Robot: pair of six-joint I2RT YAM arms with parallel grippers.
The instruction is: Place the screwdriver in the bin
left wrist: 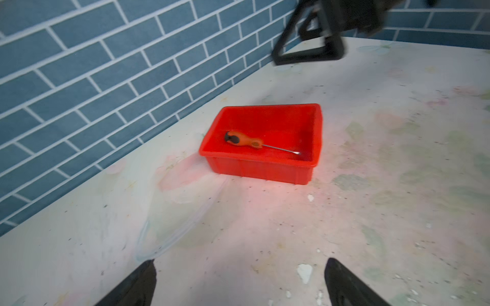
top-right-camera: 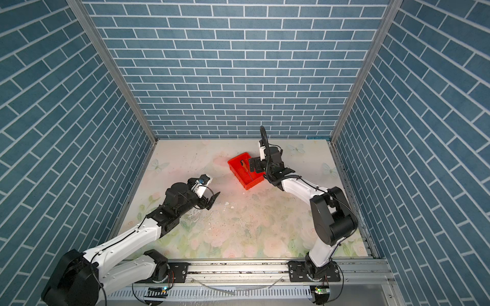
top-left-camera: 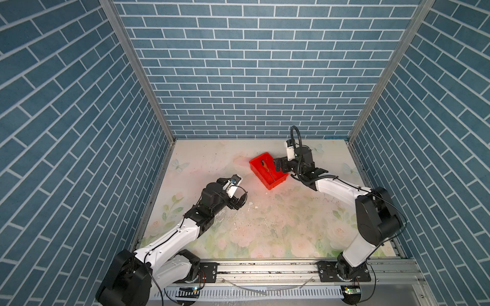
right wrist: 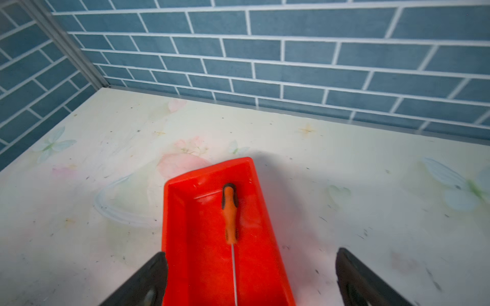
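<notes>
Since your spread right hand (right wrist: 251, 253) hangs over the bin (right wrist: 173, 212), screwdriver (right wrist: 230, 214) inside, retreating low could snag and tip it.

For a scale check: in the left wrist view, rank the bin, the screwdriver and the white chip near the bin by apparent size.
Largest: bin.
Then the screwdriver, lying inside it.
Smallest: white chip.

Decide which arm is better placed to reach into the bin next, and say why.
Right. The right gripper hangs open at the bin, near the screwdriver; the left gripper stands off across the table.
</notes>
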